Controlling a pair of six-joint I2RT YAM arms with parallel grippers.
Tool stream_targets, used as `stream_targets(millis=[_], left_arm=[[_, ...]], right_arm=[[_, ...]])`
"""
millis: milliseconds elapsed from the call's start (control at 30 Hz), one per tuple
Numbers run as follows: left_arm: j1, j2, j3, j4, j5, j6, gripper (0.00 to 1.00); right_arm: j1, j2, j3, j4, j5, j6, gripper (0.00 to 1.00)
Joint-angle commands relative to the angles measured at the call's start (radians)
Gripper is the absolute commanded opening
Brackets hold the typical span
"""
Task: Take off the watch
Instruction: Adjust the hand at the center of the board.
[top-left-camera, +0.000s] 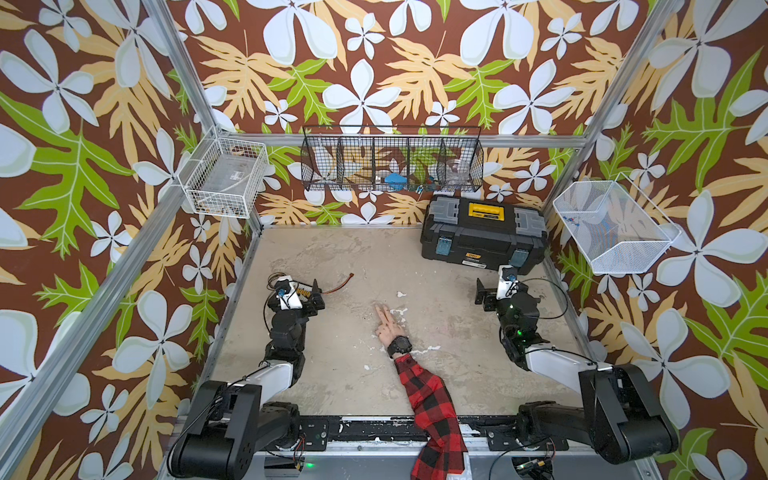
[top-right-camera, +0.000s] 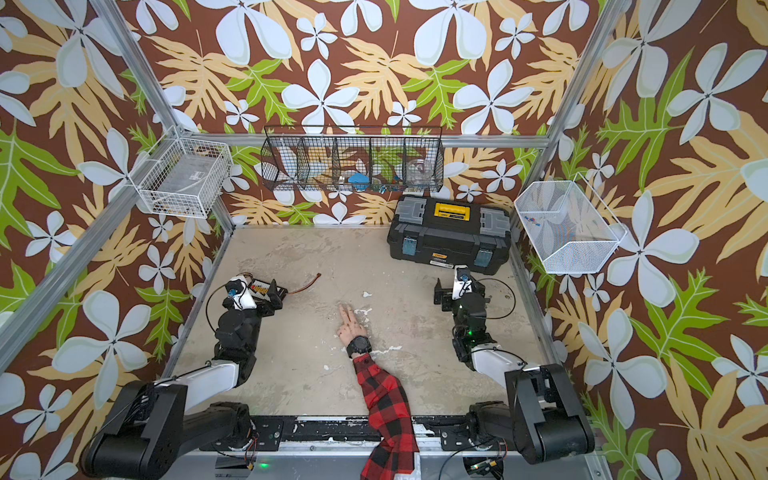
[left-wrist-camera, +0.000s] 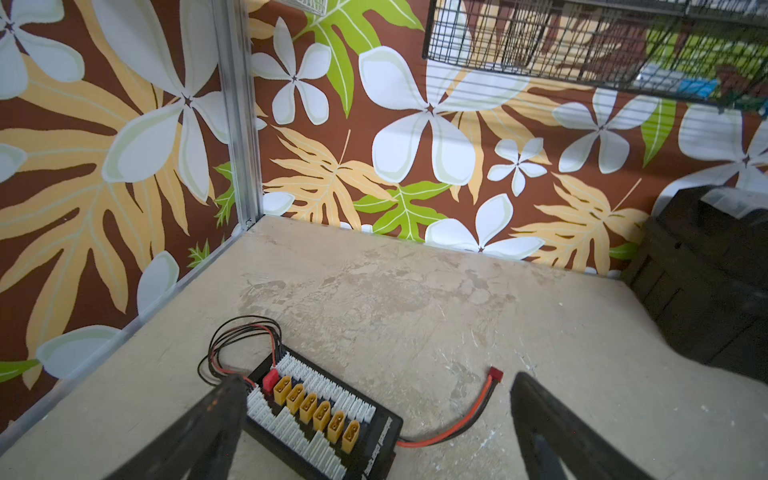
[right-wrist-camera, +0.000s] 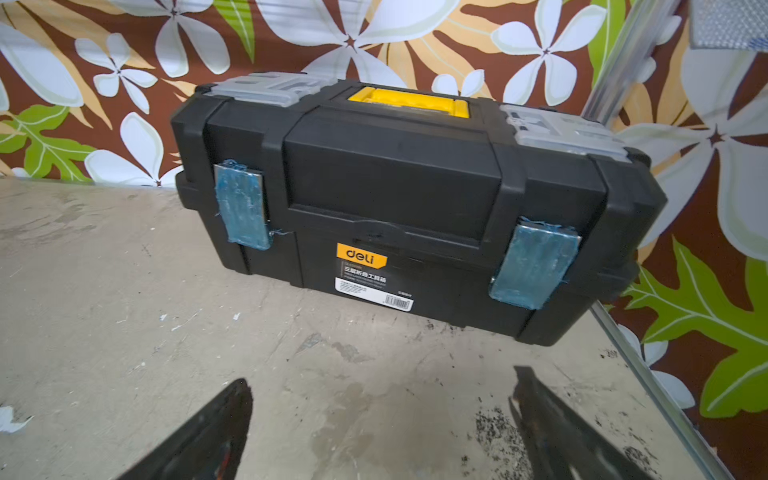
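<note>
The black watch (top-left-camera: 400, 344) (top-right-camera: 359, 345) is strapped round the wrist of an arm in a red-and-black plaid sleeve (top-left-camera: 424, 390) that lies on the table, its hand (top-left-camera: 386, 322) flat with two fingers stretched out. Neither wrist view shows the watch. My left gripper (top-left-camera: 295, 287) (left-wrist-camera: 378, 380) is open, far left of the hand, over a black-and-white board with yellow connectors (left-wrist-camera: 316, 415). My right gripper (top-left-camera: 496, 286) (right-wrist-camera: 382, 378) is open over bare table, far right of the hand, with nothing between its fingers.
A black toolbox (top-left-camera: 484, 237) (right-wrist-camera: 395, 187) stands at the back right, just beyond the right gripper. The board's red-black lead (top-left-camera: 338, 286) trails toward the middle. A black wire basket (top-left-camera: 392, 160) and white baskets (top-left-camera: 226, 178) (top-left-camera: 615, 226) hang on the walls.
</note>
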Motion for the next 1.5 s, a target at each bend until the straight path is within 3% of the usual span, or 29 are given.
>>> stream_targets(millis=[0,233,400,567,633,867,1033,1200,1467], left_arm=[[-0.034,-0.042,0.054,-0.216,-0.11,-0.054,0.99],[-0.043,-0.081,0.19,-0.466,-0.028,-0.207,0.96],[-0.043,-0.017,0.355,-0.66,0.14,-0.294,0.93],[-0.044,0.062,0.5,-0.842,0.321,-0.348,0.88],[-0.044,0.079,0.522,-0.879,0.402,-0.362,0.88],[-0.094,0.07,0.511,-0.966,0.508,-0.45,0.86],[-0.127,0.057,0.451,-0.971,0.544,-0.553,0.85],[-0.16,0.095,0.448,-0.984,0.592,-0.636,0.87],[-0.361,0.172,0.524,-1.101,0.39,-0.827,0.96]], right_arm=[[0.026,-0.039,0.042,-0.136,0.028,0.054,0.97],[0.035,-0.107,0.168,-0.395,-0.186,0.197,0.84],[0.073,-0.124,0.232,-0.533,-0.318,0.255,0.74],[0.177,-0.112,0.311,-0.672,-0.357,0.254,0.61],[0.217,-0.095,0.347,-0.733,-0.39,0.233,0.6],[0.328,-0.061,0.42,-0.914,-0.478,0.198,0.58],[0.411,-0.023,0.442,-1.05,-0.537,0.169,0.64],[0.469,-0.028,0.406,-1.113,-0.512,0.183,0.66],[0.469,-0.088,0.334,-1.101,-0.413,0.268,0.63]])
